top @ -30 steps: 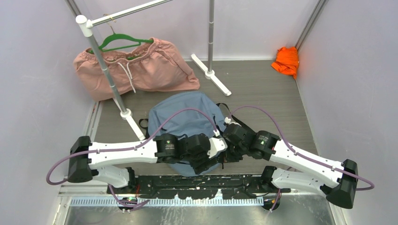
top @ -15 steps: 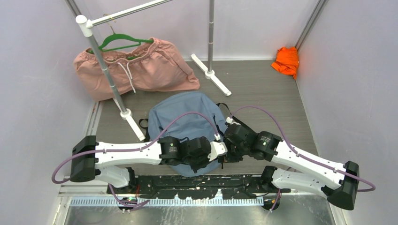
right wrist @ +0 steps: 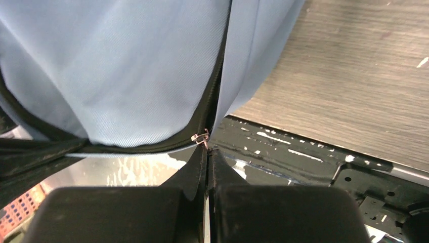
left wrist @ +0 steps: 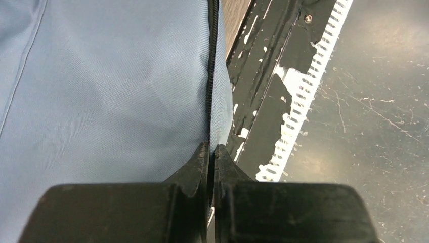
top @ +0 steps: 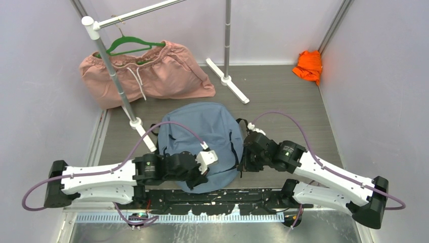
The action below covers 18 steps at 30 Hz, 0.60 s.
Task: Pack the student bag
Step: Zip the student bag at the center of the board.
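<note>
Student bag (top: 202, 134) lies at the table's (top: 283, 96) near edge. Left gripper (left wrist: 212, 150) is clenched on its zipper seam (left wrist: 209, 76); right gripper (right wrist: 207, 150) pinches the metal zipper pull (right wrist: 201, 137).

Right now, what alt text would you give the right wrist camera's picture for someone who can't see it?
The right end effector, shut, pinches the small metal zipper pull of the blue student bag; grey table lies beyond.
</note>
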{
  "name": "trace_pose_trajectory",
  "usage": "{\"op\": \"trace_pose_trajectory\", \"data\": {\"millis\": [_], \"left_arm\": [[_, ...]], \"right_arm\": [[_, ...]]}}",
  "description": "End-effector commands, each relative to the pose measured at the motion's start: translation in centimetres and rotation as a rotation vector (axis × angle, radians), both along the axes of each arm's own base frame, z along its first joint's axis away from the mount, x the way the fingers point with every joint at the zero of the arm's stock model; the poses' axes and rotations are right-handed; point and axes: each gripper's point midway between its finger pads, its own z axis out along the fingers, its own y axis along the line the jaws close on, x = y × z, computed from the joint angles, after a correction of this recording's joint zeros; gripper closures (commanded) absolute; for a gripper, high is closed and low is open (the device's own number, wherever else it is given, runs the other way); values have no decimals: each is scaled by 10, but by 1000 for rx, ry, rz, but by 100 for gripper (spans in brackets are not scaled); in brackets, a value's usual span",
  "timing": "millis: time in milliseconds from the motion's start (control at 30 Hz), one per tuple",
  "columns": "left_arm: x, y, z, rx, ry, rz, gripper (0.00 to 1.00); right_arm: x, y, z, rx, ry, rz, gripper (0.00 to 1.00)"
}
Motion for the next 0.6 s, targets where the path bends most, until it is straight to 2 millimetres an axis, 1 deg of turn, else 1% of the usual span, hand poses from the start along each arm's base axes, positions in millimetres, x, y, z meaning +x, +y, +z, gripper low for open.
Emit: {"op": "trace_pose_trajectory", "data": {"millis": [0, 33, 67, 167, 200, 267, 400, 467, 567], "left_arm": [[-4, 24, -6, 29, 47, 67, 100], [-6, 26, -7, 30, 59, 70, 100], [-7, 27, -7, 26, 66, 70, 100], [-12, 28, -4, 7, 83, 57, 100], [-12, 29, -3, 2, 83, 53, 100], [-12, 33, -2, -3, 78, 53, 100], [-8, 44, 5, -35, 57, 89, 100], [-8, 49, 8, -51, 55, 102, 100], [-8, 50, 17, -85, 48, 104, 100]], "right_arm": [[28, -31, 4, -170, -97, -70, 99], [35, -34, 8, -184, -105, -76, 99], [41, -40, 7, -202, -96, -87, 99], [50, -60, 1, -255, -45, -94, 99], [52, -65, 0, -249, -19, -107, 99], [58, -59, -2, -185, 30, -99, 99], [80, -57, -8, -174, 69, -153, 99], [91, -54, -17, -161, 70, -175, 99], [95, -47, -31, -140, 95, -171, 99]]}}
